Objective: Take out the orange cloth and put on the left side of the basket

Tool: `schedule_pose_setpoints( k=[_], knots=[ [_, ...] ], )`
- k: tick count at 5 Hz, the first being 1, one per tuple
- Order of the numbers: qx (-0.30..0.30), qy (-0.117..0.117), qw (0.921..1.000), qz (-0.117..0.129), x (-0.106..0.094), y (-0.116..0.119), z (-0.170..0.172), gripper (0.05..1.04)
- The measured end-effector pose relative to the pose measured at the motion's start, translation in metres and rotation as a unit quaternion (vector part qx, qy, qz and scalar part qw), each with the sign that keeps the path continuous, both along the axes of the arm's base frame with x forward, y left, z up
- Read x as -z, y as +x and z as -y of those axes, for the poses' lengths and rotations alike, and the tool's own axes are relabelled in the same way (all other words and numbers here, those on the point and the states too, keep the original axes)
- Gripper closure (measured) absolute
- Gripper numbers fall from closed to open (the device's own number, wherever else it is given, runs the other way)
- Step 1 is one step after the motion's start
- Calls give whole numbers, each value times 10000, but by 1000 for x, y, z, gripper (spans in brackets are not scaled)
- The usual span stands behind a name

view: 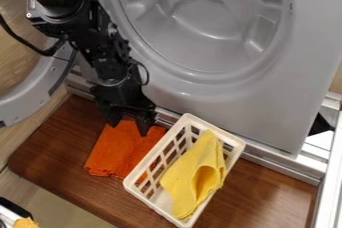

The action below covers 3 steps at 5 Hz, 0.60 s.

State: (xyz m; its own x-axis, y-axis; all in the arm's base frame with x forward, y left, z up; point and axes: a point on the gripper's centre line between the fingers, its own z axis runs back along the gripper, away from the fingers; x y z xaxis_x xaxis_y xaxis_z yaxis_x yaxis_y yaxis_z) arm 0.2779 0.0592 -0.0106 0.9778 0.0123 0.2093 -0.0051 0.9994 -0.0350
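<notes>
Standing at rear: grey machine (227, 104). Brown worktop (47, 144) carries white basket (232, 140), yellow cloth (190, 169) inside. Orange cloth (113, 151) — just left of basket in view. Pincer (129, 126) at orange cloth's upper edge — set wide.

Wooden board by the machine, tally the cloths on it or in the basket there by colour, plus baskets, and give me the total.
Orange cloth: 1
Yellow cloth: 1
White basket: 1
Total: 3
</notes>
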Motion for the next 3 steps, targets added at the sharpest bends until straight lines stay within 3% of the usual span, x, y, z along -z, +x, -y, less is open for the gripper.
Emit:
schedule_pose_setpoints(
  k=[1,3],
  knots=[
    [192,-22,9998,72,-18,4,7,77],
    [674,-64,9969,402,-92,13,26,83]
  ],
)
